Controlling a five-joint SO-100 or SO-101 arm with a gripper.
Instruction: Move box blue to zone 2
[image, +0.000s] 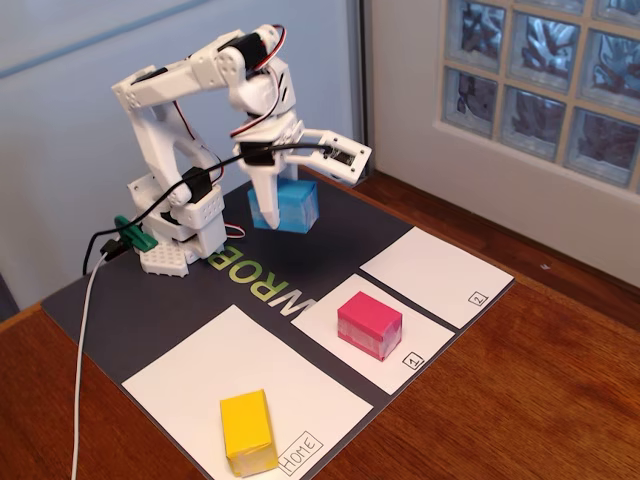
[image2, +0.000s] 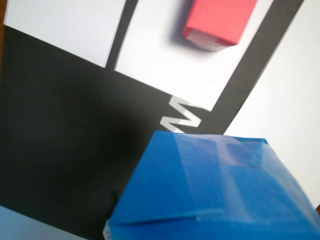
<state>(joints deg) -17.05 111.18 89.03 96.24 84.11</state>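
Observation:
The box blue (image: 290, 205) is over the black mat (image: 150, 300), to the right of the white arm's base. My gripper (image: 283, 214) reaches down over it and is shut on it, with one white finger (image: 268, 190) across its near-left face. The box hangs clear above the mat. In the wrist view the box blue (image2: 215, 190) fills the lower right. Zone 2 (image: 430, 272) is the bare white sheet at the mat's right end, apart from the box. In the wrist view zone 2 (image2: 60, 27) is at the upper left.
A pink block (image: 370, 325) stands on the sheet marked 1 (image: 345, 348), between the blue box and the table's front. A yellow block (image: 247, 432) stands on the large Home sheet (image: 200, 370). The mat lies on a wooden table, with a wall and window behind.

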